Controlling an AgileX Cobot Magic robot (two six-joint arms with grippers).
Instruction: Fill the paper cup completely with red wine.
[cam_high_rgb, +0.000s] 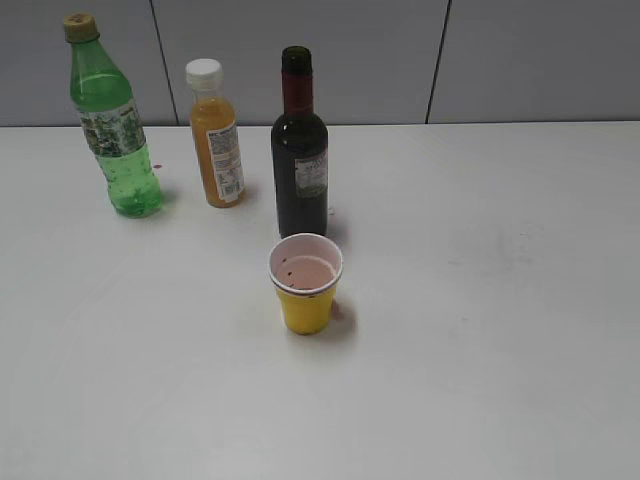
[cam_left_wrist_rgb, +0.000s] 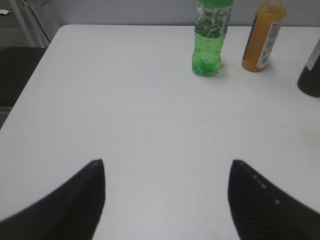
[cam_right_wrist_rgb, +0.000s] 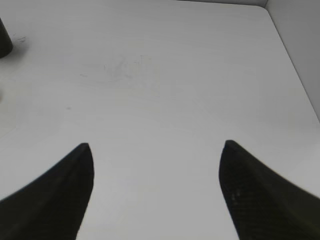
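Grey panel wall (cam_high_rgb: 300, 50) behind a white table (cam_high_rgb: 500, 300). Exterior view: no arms in shot. Paper cup (cam_high_rgb: 305, 283) stands upright near table centre, yellow w/ white rim, pale pink inside w/ a couple of dark specks at the bottom, no wine in it. Wine bottle (cam_high_rgb: 299, 150) just behind cup, dark green glass, maroon neck foil, upright, no cap seen on top. Orange juice bottle (cam_high_rgb: 215, 135) w/ white cap to its left, green soda bottle (cam_high_rgb: 112, 120) further left.

Left wrist view: left gripper (cam_left_wrist_rgb: 167, 180) fingers wide apart, nothing between them, bare table below. Soda & juice bottles far ahead of the fingertips, wine bottle base at right edge.

Right wrist view: right gripper (cam_right_wrist_rgb: 155, 165) fingers also wide apart, holding nothing. Wine bottle base far ahead-left of left finger, at frame edge. Cup can't be made out here.
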